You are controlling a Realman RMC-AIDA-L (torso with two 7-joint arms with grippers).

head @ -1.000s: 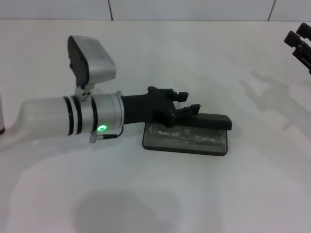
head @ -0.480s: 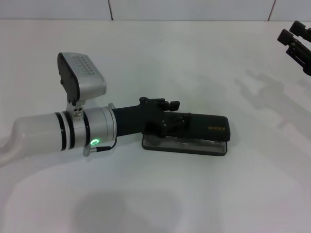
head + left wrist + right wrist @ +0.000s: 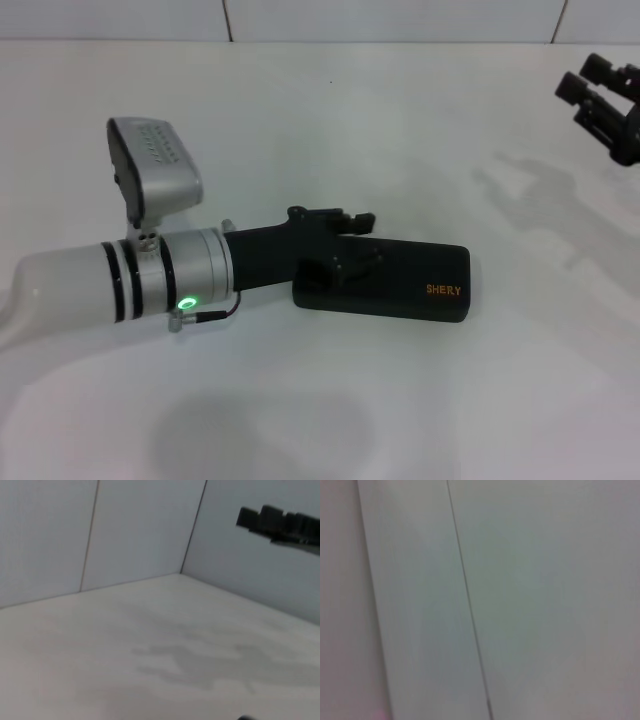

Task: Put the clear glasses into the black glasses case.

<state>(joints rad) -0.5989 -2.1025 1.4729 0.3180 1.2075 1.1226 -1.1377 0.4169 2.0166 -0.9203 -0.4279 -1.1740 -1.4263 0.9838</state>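
While the black glasses case (image 3: 385,281) lies flat on the white table (image 3: 400,120) with its lid down and the orange lettering facing up, the left gripper (image 3: 345,240) rests across the case's near end, its dark fingers laid on the lid and its upper finger reaching past the far edge. From where I stand I cannot tell whether those fingers are parted or drawn together; they lie low against the black lid and blend into it. The clear glasses are nowhere to be seen on the table, so I judge they are inside the case, though the lid hides them. The right gripper (image 3: 600,95) hangs well apart, up at the far right edge of the table, and its fingers look spread, holding nothing. I take this to be the closing step, with the lid pressed home. What the next move calls for, I think, is a clean lift of the left arm straight off the lid, without dragging the case sideways or catching the lid's edge and popping it back up.
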